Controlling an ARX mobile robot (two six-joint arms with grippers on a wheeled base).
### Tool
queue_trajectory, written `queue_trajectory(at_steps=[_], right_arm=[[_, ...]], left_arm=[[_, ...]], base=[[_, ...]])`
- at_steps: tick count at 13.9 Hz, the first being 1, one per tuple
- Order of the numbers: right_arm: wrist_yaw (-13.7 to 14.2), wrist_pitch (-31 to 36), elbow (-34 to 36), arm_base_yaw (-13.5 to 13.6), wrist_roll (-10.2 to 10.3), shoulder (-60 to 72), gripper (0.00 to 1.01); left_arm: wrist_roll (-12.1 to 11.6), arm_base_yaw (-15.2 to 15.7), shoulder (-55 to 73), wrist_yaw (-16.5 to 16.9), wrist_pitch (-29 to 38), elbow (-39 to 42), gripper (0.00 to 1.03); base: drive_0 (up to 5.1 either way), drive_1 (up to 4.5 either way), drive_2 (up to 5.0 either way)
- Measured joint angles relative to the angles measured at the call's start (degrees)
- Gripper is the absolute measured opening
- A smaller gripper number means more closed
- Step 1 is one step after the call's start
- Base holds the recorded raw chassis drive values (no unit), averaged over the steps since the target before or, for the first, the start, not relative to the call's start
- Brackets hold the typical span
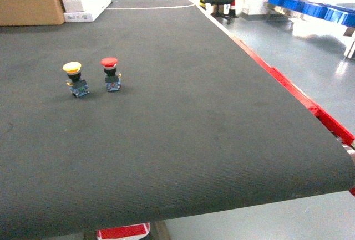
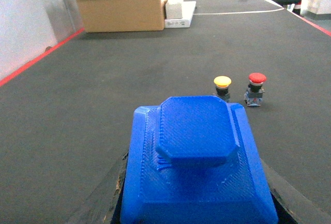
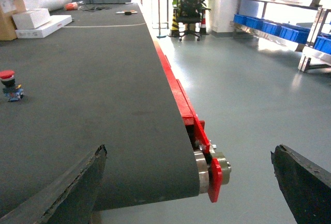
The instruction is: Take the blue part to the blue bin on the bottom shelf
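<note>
The blue part (image 2: 196, 136), a ridged block with a raised octagonal top, fills the lower middle of the left wrist view. My left gripper (image 2: 199, 198) is shut on it, with dark fingers (image 2: 106, 198) showing at both its sides, above the black belt. My right gripper (image 3: 190, 154) is open and holds nothing, hanging over the belt's end roller (image 3: 201, 169). Blue bins (image 3: 269, 27) stand on steel racks far off to the right, also as blue bins (image 1: 310, 8) in the head view. I cannot tell which level is the bottom shelf. Neither gripper shows in the head view.
A yellow push button (image 1: 74, 78) and a red push button (image 1: 111, 73) stand on the black conveyor belt (image 1: 183, 118). A red guard (image 1: 299, 98) runs along its right edge. A cardboard box (image 2: 121, 4) and white boxes (image 1: 83, 6) sit at the far end. An office chair (image 3: 190, 4) stands on the floor.
</note>
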State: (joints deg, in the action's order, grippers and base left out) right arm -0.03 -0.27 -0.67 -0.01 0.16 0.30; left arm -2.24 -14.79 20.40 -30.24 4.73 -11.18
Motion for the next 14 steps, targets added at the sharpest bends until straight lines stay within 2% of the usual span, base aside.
queue_trajectory(at_steps=[14], right_arm=[[0.0,0.0,0.0,0.0,0.0,0.0,0.98]], left_arm=[[0.0,0.0,0.0,0.0,0.0,0.0,0.44]], base=[[-1.7,-1.73,-1.7]])
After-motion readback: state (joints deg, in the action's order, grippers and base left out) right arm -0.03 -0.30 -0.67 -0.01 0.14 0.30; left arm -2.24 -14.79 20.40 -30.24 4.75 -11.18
